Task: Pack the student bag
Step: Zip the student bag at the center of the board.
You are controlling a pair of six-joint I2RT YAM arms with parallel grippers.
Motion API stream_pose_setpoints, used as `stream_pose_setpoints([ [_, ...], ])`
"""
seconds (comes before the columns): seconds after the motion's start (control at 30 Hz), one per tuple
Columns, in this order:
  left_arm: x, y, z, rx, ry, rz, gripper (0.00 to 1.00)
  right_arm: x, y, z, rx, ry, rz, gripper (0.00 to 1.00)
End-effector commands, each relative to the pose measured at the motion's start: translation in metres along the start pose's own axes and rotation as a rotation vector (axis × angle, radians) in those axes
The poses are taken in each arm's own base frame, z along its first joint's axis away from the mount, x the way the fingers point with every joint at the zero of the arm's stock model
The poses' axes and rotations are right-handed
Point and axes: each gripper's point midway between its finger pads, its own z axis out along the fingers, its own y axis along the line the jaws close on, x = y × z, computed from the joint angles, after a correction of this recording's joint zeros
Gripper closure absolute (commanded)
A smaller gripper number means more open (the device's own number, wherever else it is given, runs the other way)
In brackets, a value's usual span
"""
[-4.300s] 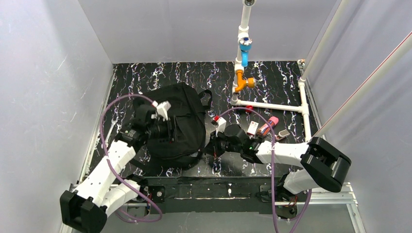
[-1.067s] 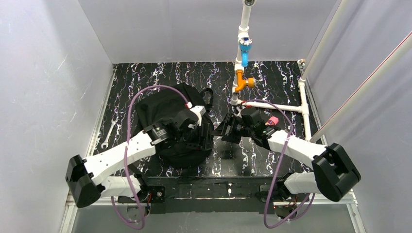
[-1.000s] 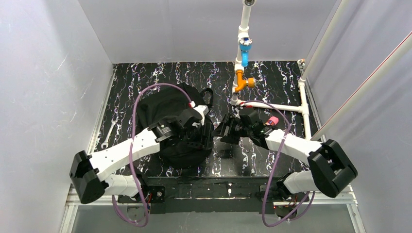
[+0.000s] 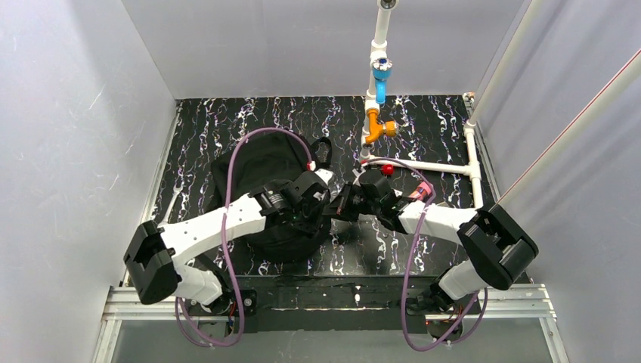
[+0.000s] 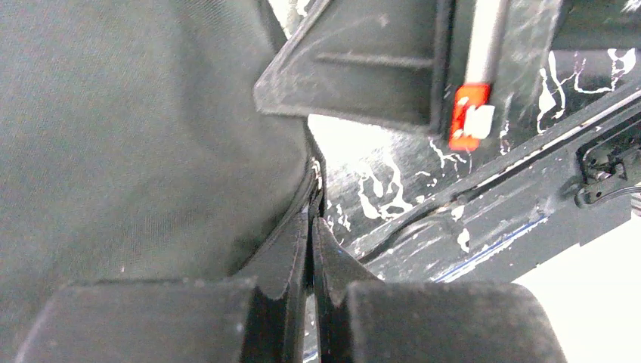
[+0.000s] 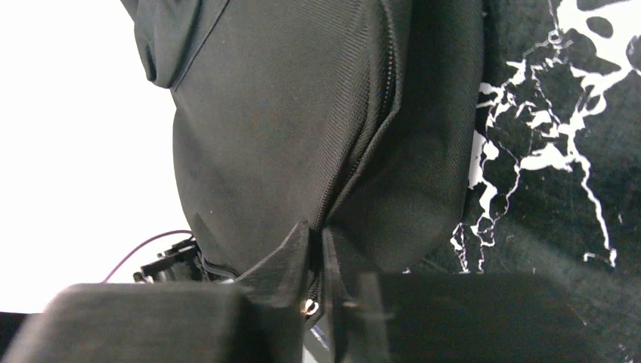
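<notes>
The student bag (image 4: 253, 170), a large soft black backpack, lies left of the table's middle with its top loop (image 4: 323, 151) toward the back. Both grippers meet at its right edge. My left gripper (image 4: 323, 206) is shut, and in the left wrist view its fingertips (image 5: 311, 227) pinch the bag's seam, with black fabric (image 5: 121, 121) filling the left. My right gripper (image 4: 342, 204) is shut too. In the right wrist view its tips (image 6: 317, 236) close on the bag's zipper line (image 6: 355, 166), and a small metal zipper ring (image 6: 308, 305) shows between the fingers.
A white pipe frame (image 4: 427, 165) with a blue fitting (image 4: 380, 83) and an orange fitting (image 4: 376, 128) stands at the back right. A red knob (image 4: 388, 169) and a pink-capped item (image 4: 425, 187) lie by the right arm. A wrench (image 4: 172, 203) lies left of the bag.
Both grippers have gone from open to shut. Both arms have drawn in toward each other at the bag's right edge, the left reaching right and the right reaching left.
</notes>
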Motion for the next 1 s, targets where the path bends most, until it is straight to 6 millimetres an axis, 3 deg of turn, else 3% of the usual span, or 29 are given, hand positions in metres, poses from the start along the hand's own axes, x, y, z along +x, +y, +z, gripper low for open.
stream_pose_setpoints([
  [0.0,0.019,0.026,-0.021,-0.088,-0.021,-0.05,1.0,-0.018,0.014,-0.003,-0.088,-0.106,0.056,0.99],
  [0.07,0.032,0.04,-0.03,-0.129,-0.037,-0.089,1.0,-0.032,-0.001,-0.013,-0.069,-0.178,0.083,0.99],
  [0.1,0.06,0.078,-0.059,-0.256,-0.062,-0.167,1.0,-0.054,-0.016,-0.026,-0.04,-0.224,0.1,0.99],
  [0.2,0.083,0.109,-0.083,-0.332,-0.124,-0.238,1.0,-0.073,-0.024,-0.037,-0.058,-0.258,0.124,0.99],
  [0.3,0.095,0.12,-0.093,-0.345,-0.155,-0.281,1.0,-0.086,-0.032,-0.041,-0.048,-0.274,0.132,0.99],
  [0.4,0.099,0.12,-0.089,-0.331,-0.173,-0.318,1.0,-0.09,-0.029,-0.036,-0.075,-0.241,0.089,0.99],
  [0.53,0.074,0.1,-0.079,-0.225,-0.235,-0.246,1.0,-0.082,-0.02,-0.03,-0.091,-0.16,-0.025,0.99],
  [0.57,0.065,0.092,-0.078,-0.185,-0.25,-0.213,1.0,-0.077,-0.021,-0.032,-0.067,-0.14,-0.048,0.94],
  [0.67,0.039,0.053,-0.075,-0.011,-0.278,-0.127,1.0,-0.056,-0.033,-0.039,0.103,-0.079,-0.171,0.38],
  [0.7,0.034,0.038,-0.072,0.059,-0.273,-0.11,1.0,-0.046,-0.031,-0.041,0.122,-0.061,-0.178,0.29],
  [0.87,0.019,-0.02,-0.063,0.322,-0.246,-0.097,1.0,0.006,-0.017,-0.046,0.158,-0.027,-0.051,0.12],
  [0.97,0.018,-0.031,-0.06,0.366,-0.213,-0.097,1.0,0.025,-0.005,-0.05,0.12,-0.058,0.041,0.12],
])
